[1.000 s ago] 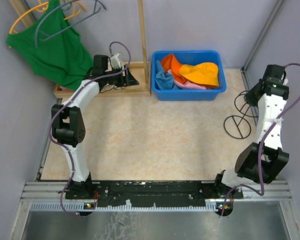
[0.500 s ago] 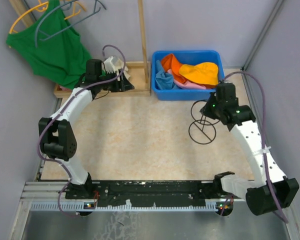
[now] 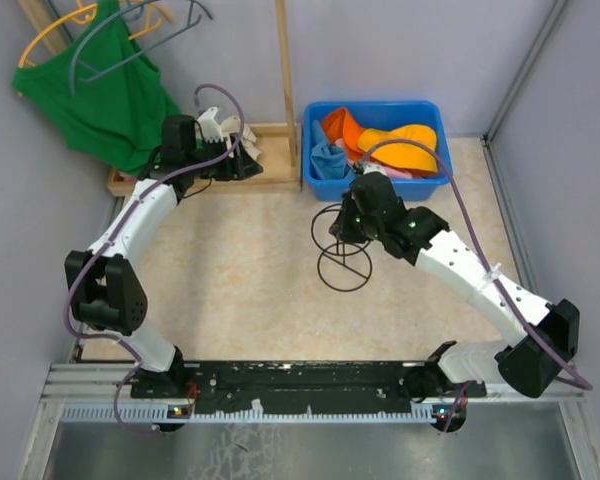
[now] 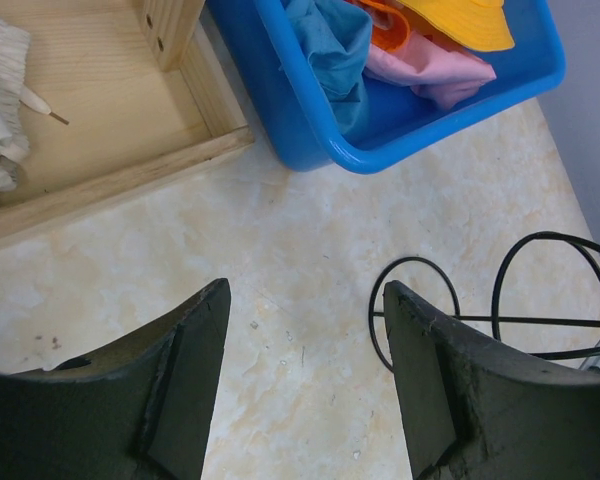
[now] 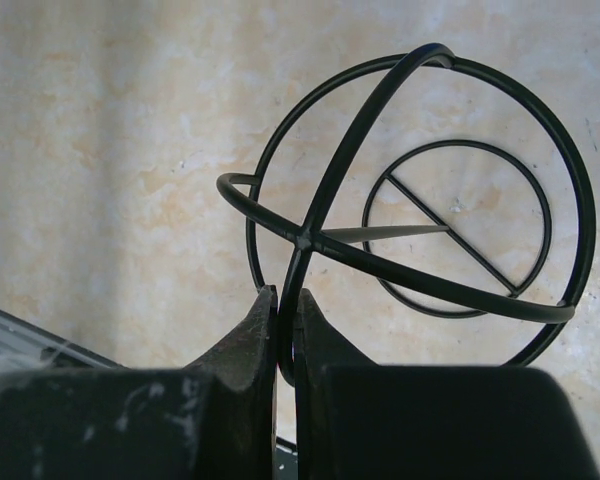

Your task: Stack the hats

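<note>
While the right hand (image 5: 285, 310) is clenching one rib of the black wire hat stand (image 5: 300, 241) over the desk (image 3: 230, 280), the hats (image 3: 405, 147) are lying heaped in the blue bin (image 3: 380, 188) just beyond it. The left hand (image 4: 305, 300) is hanging released, grasping nothing, with the bin ahead of it. To my eye, the stand wants setting level on its ring base, near the bin, before the grip loosens.

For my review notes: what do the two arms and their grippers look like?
The left arm and right arm both have white links joined by bulky black joints, and a purplish cable loops along each. The left gripper and right gripper have dark, scuffed, wedge-shaped fingers.
</note>
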Tool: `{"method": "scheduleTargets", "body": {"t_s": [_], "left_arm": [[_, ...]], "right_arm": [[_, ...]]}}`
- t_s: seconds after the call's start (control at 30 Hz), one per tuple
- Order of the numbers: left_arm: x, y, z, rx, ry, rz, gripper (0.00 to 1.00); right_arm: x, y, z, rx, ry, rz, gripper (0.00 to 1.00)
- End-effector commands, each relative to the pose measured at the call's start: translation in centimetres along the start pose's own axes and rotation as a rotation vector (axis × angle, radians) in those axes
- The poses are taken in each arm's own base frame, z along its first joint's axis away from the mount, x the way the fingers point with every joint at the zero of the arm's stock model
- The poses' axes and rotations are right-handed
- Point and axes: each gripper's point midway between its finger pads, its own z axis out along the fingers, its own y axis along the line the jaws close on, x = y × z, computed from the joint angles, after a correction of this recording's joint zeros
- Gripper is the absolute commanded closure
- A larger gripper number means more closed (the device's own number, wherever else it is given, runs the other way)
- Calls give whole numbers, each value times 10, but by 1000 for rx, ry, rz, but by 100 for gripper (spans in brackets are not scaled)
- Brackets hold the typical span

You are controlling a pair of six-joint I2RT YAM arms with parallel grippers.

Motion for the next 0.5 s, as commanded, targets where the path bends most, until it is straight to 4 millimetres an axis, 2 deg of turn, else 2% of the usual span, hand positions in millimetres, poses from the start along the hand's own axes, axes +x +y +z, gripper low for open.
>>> {"method": "scheduleTargets", "body": {"t_s": [0.0,0.3,0.47], "left_arm": [[-6,-4,-15,-26,-26,14,31],[-4,-5,-19,-36,-29,3,31],[-5,-7,-19,-28,-31,-5,31]], "right_arm": [[-34,31,-7,-83,-117,21,100],[-30,45,0,-145,-102,20,100],[-35,51,-6,-154,-99,16,100]]}}
